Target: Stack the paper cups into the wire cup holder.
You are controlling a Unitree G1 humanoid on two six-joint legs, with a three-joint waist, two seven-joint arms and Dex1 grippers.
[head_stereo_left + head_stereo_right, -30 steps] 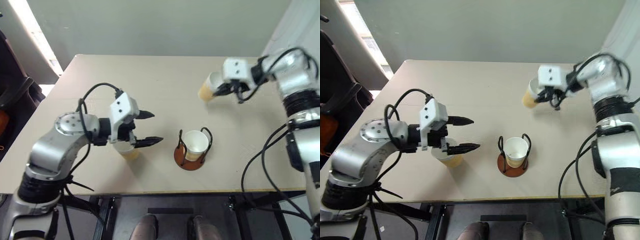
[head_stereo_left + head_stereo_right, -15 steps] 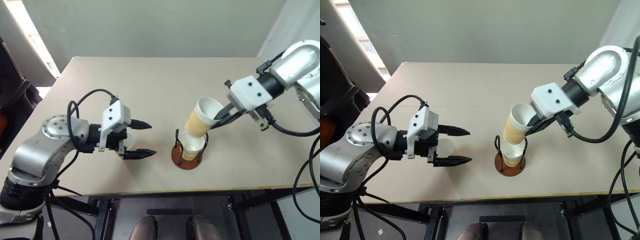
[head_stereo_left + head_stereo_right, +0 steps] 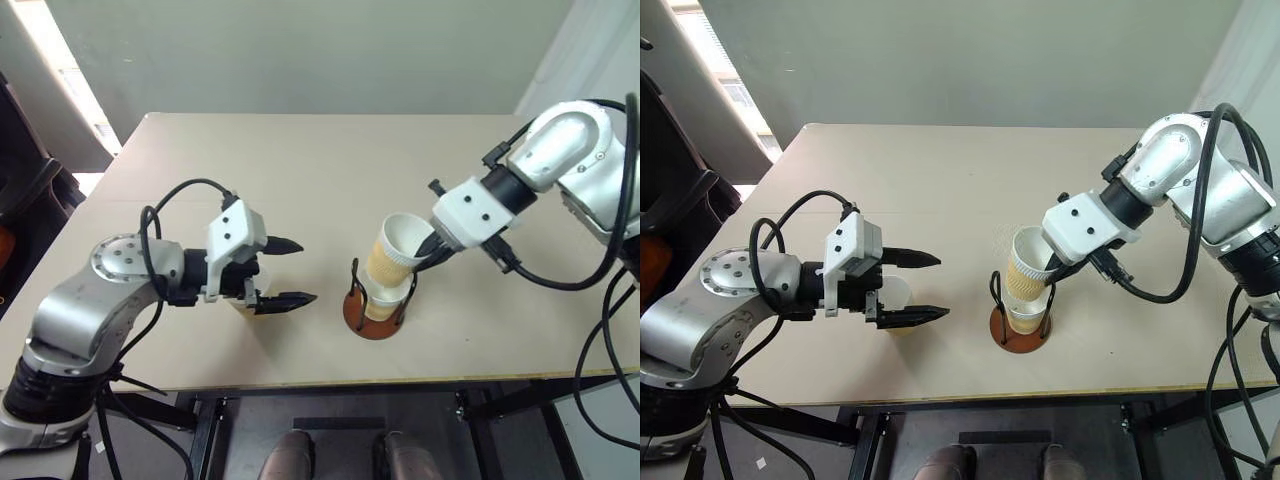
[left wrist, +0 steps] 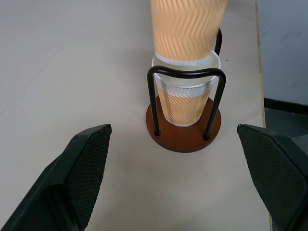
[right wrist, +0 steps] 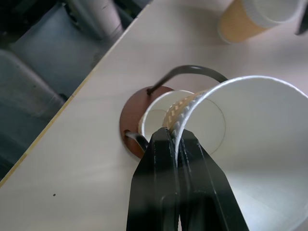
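Note:
The wire cup holder (image 3: pixel 357 318) stands near the table's front edge with one paper cup (image 4: pixel 185 103) seated inside its black loops. My right gripper (image 3: pixel 427 250) is shut on the rim of a second paper cup (image 3: pixel 393 252). This cup is tilted, and its bottom dips into the mouth of the cup in the holder. In the right wrist view both fingers (image 5: pixel 166 159) pinch the white rim. To the holder's left, my left gripper (image 3: pixel 305 271) stands open and level, pointing at the holder. A third paper cup (image 3: pixel 896 292) sits on the table just behind its fingers, untouched.
The beige table (image 3: pixel 300 170) has its front edge close to the holder. Dark furniture (image 3: pixel 25 190) stands off the table's left side. Black cables loop off both arms.
My right gripper has carried its cup from the far right of the table over to the holder and lowered it into the seated cup. The left gripper has stayed open in place.

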